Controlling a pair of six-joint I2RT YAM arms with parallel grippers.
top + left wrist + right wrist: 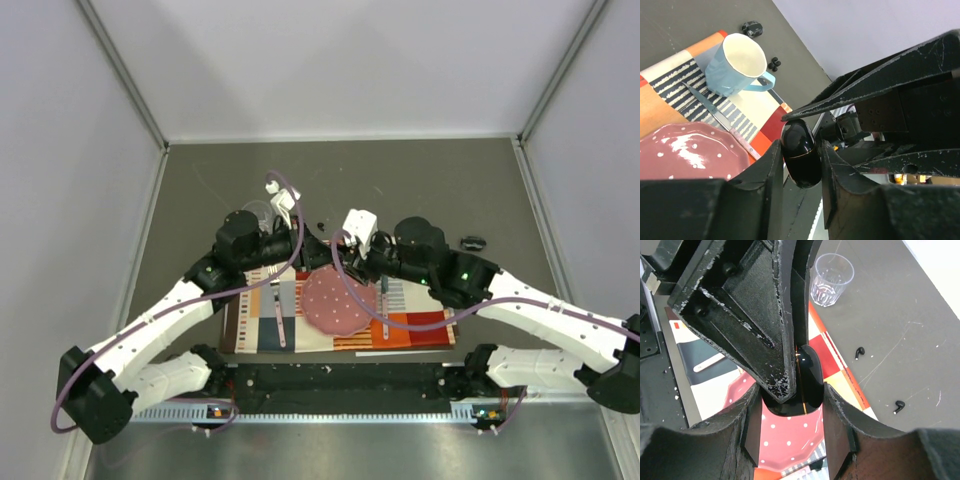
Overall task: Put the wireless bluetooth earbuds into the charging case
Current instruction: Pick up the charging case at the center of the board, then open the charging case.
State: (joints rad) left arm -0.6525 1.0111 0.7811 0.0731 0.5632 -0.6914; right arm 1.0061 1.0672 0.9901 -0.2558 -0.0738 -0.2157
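Observation:
The charging case (800,155) is a glossy black pebble, closed, with a thin seam line. It is held in the air above the placemat, between both grippers. My left gripper (801,145) is shut on its two sides. My right gripper (792,400) comes from the opposite side, and its pads lie against the case (812,375) too. One left finger (765,330) crosses in front of the case. Two black stemmed earbuds lie loose on the grey table, one (859,352) near the placemat edge and one (898,406) further out. In the top view the grippers meet at the centre (320,250) and hide the case.
A pink dotted plate (335,303) and cutlery (278,315) lie on the patterned placemat (400,325) under the grippers. A blue mug (740,62) stands on the mat, with a knife (715,112) beside it. A clear glass (830,277) stands beyond. A small black object (471,242) lies at the right.

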